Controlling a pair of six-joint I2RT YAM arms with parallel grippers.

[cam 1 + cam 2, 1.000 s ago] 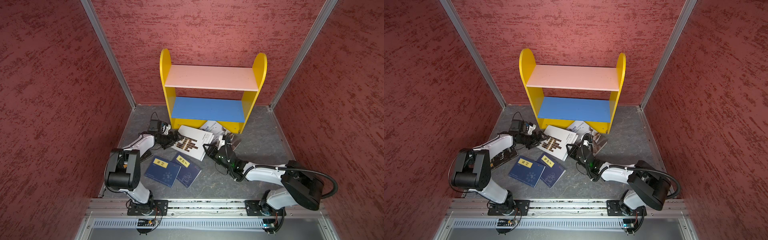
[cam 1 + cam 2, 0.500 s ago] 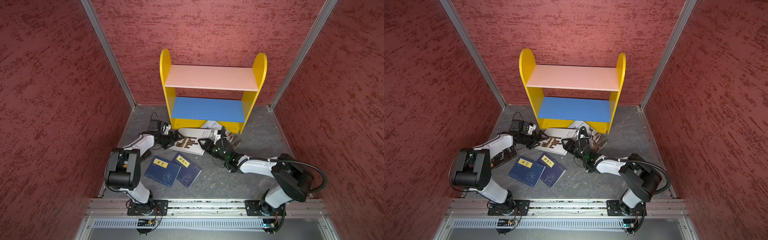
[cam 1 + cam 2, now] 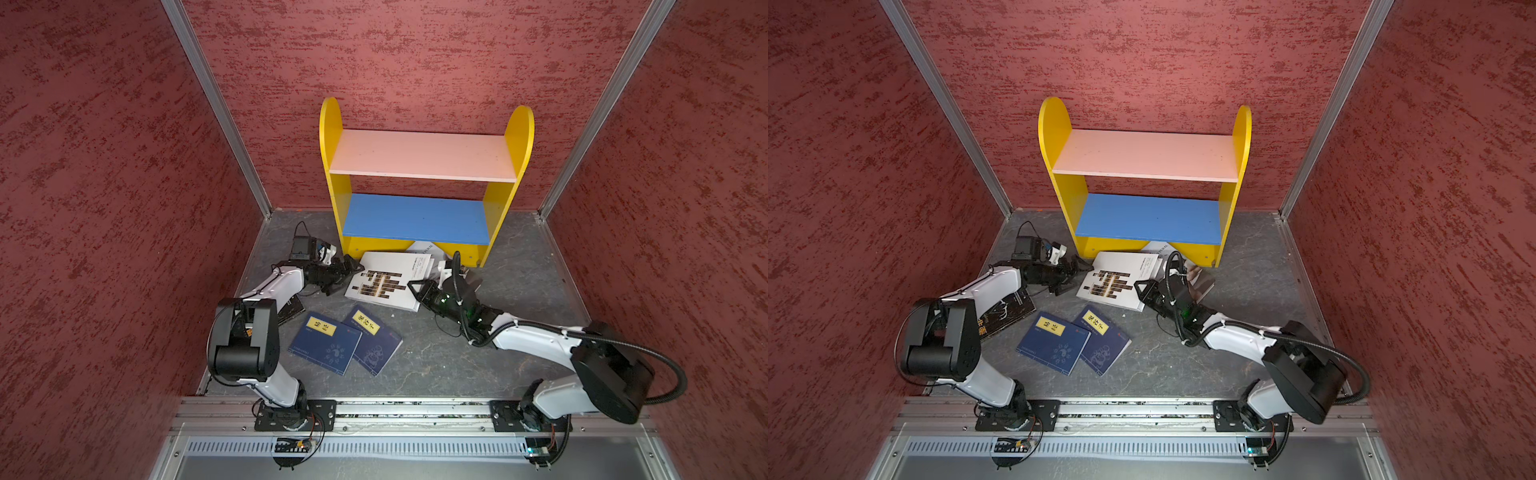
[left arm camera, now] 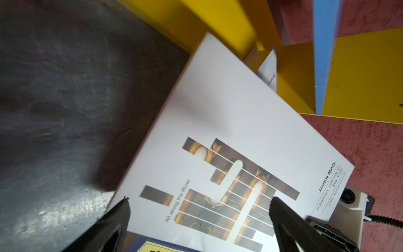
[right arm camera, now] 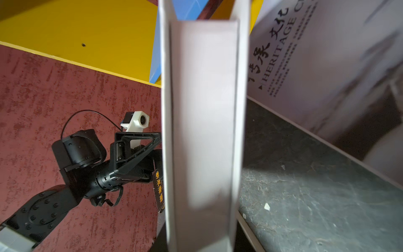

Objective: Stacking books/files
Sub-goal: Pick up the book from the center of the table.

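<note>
On the dark floor (image 3: 436,357) before the yellow shelf (image 3: 415,158), pinching the white 'All along the River' book (image 3: 395,270) by its right edge in the right claw (image 3: 415,287), holding the left claw (image 3: 347,277) spread wide just beyond the opposite edge.

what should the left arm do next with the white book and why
Probably ease the left claw forward and shut it on the edge of the white book. Its jaws stand wide open astride that edge, gripping nothing, while the right claw sits at the opposite edge, so a second grip would likely steady the book.
</note>
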